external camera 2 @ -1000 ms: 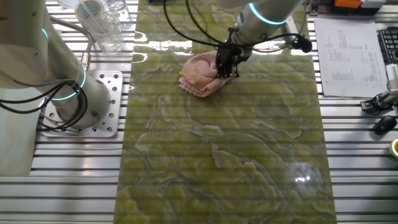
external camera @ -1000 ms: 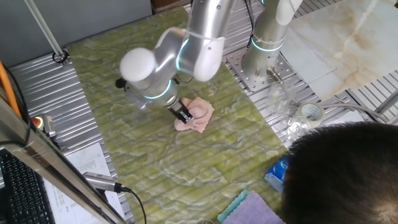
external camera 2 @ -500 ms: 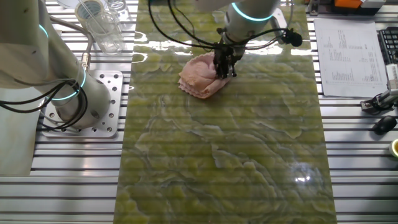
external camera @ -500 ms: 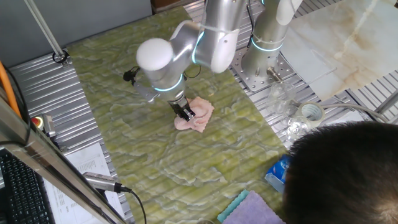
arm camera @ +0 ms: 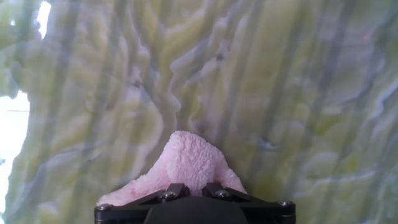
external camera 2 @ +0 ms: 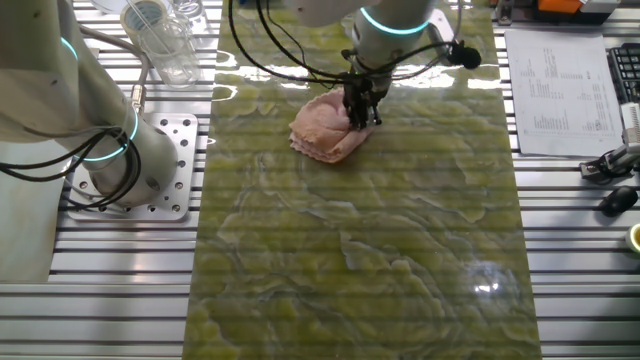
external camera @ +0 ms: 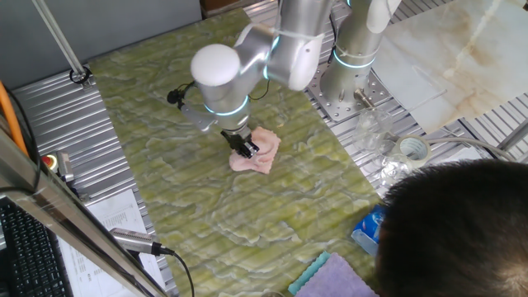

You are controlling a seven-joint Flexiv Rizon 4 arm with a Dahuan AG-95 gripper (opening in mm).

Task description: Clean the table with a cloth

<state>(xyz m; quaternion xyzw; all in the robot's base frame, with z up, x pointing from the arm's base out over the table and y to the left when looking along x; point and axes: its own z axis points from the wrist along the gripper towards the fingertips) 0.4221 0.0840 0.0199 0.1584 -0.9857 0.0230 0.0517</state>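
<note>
The pale pink cloth [external camera: 256, 153] lies bunched on the yellow-green marbled table [external camera: 165, 177], also seen as the cloth [external camera 2: 325, 128] on the table [external camera 2: 380, 250] in the other fixed view. My gripper [external camera: 247, 148] presses down on the cloth's edge, its black fingers shut on the fabric; the gripper [external camera 2: 359, 110] stands at the cloth's right side there. In the hand view the pink cloth [arm camera: 186, 165] bulges up between the two finger bases [arm camera: 176, 190], with the gripper [arm camera: 194, 190] pinching it against the table [arm camera: 280, 93].
A second arm's base [external camera: 351, 74] stands on the perforated plate beside the table. Clear containers and a tape roll [external camera: 410, 151] lie at the right, a lavender-and-teal fluffy cloth [external camera: 330, 276] near the front, papers [external camera 2: 560, 80] on the ribbed panels. A person's head [external camera: 462, 223] blocks the front right.
The arm has swung its elbow to the right above the cloth while the fingers stay on the fabric. The cloth has shifted slightly with the gripper.
</note>
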